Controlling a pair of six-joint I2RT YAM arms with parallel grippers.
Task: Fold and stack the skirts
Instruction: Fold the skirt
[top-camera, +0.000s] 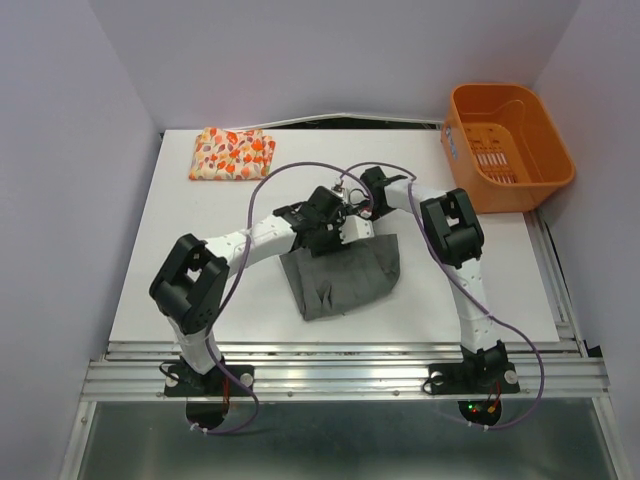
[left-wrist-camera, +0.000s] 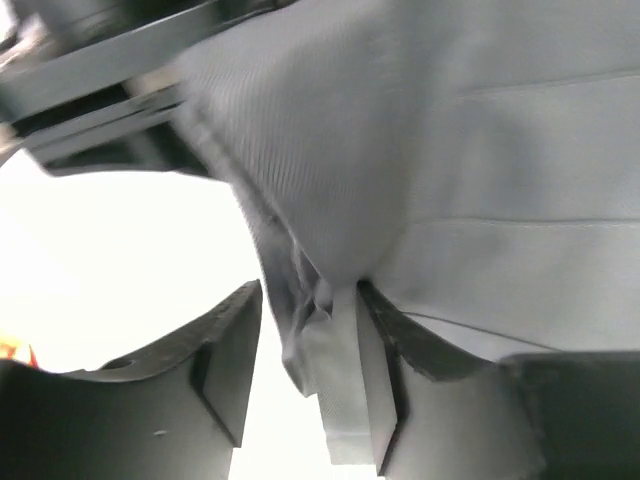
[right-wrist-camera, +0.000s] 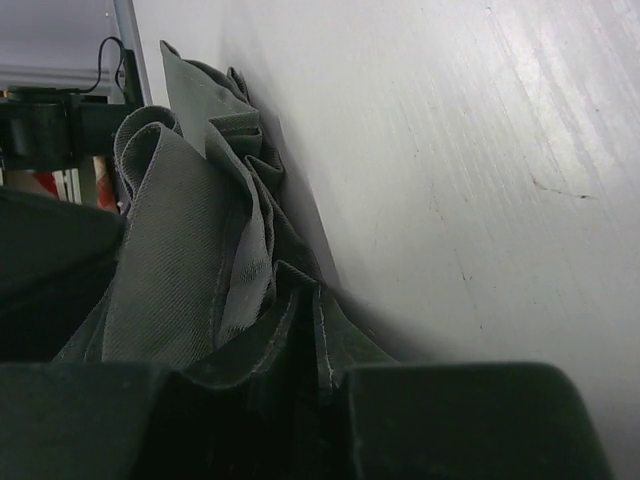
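The dark grey skirt (top-camera: 340, 278) lies crumpled at the middle of the table (top-camera: 215, 224), with both arms meeting at its far edge, at 12 o'clock of the cloth. The right gripper (right-wrist-camera: 316, 312) is clamped on that edge. In its wrist view the dark fingers (right-wrist-camera: 250, 400) sit nearly together, with a thin fold of grey fabric pinched in the slit between them and the rest bunched up toward 10 o'clock. The left gripper (top-camera: 325, 213) sits just beside it, at 9 o'clock of the right one. Its jaws stand apart: the hem of the skirt hangs down between them, pressed against one finger (left-wrist-camera: 382, 400), with bright table showing in the gap on the other side, so it is not pinching the cloth. The printed skirt (top-camera: 232, 154) rests folded at the table's 11 o'clock corner, well apart from both grippers. The orange basket (top-camera: 512, 180) sits at 1 o'clock
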